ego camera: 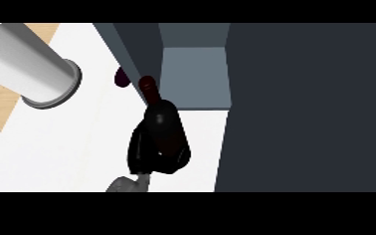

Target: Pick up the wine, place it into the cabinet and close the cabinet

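Head view. Much is hidden or cut off. One black hand [158, 142] shows at centre-low of the frame, coming up from a grey wrist at the lower edge; which arm it belongs to cannot be told for certain from this frame, but it reads as the left hand. Fingers curl round the wine bottle [149, 87], covering only part of its body. The dark red neck and much of the dark body stick out above the hand, pointing toward the upper part of the frame.

The bottle top lies against or just in front of the cabinet's [195, 79] left wall edge; contact cannot be confirmed. A small dark red patch [120, 76] sits just left of that wall, partly hidden behind it; its nature is unclear.

The cabinet interior shows as a lighter grey recess at centre-top. A large dark panel, apparently the open cabinet door [301, 109], fills the whole right side of the frame and blocks everything behind it.

Upper left: a thick grey cylinder [37, 69], cut off by the frame edge, with a rimmed round end, over the white counter [66, 149]. No second hand is visible.
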Tool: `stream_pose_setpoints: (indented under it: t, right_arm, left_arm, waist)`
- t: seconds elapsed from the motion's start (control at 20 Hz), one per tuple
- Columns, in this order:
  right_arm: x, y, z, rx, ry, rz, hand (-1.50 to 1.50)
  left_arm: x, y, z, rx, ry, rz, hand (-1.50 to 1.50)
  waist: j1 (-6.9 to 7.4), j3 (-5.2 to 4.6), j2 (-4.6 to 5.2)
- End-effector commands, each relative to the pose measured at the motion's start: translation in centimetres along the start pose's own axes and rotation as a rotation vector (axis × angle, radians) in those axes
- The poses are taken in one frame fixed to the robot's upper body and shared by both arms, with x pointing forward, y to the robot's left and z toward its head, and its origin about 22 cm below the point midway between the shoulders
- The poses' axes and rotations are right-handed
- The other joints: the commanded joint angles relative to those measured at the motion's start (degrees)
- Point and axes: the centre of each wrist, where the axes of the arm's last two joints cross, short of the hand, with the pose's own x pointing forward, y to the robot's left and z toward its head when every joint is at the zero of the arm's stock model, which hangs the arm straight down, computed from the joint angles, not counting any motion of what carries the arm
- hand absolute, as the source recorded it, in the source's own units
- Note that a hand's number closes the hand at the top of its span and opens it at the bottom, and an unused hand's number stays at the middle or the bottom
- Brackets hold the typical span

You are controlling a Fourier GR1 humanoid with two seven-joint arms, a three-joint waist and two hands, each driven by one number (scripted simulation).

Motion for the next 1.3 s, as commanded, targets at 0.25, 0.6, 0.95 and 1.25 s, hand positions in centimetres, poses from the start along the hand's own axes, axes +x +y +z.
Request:
stream_pose_setpoints:
  t: [0.25, 0.6, 0.95, 1.25]
  right_arm:
    - [0.3, -0.3, -0.2, 0.022, -0.025, -0.026, -1.50]
    - [0.9, -0.1, -0.5, 0.012, -0.037, -0.032, -1.50]
    - [0.0, 0.1, -1.3, 0.018, -0.025, -0.036, -1.50]
    - [-1.8, -1.9, -0.5, 0.019, -0.018, -0.049, -1.50]
  left_arm:
    - [-1.6, -1.4, -0.9, 0.043, 0.014, -0.029, 1.50]
    - [-3.1, -1.4, -3.1, 0.029, -0.046, -0.050, 1.50]
    - [-1.4, -3.6, -6.6, 0.040, -0.058, -0.046, 1.50]
    - [-1.9, -2.3, -7.9, 0.046, -0.025, -0.033, 1.50]
  waist:
    - [0.00, -0.01, 0.05]
    - [-0.43, -0.04, 0.14]
    - [-0.30, -0.03, 0.12]
    - [-0.74, -0.01, 0.25]
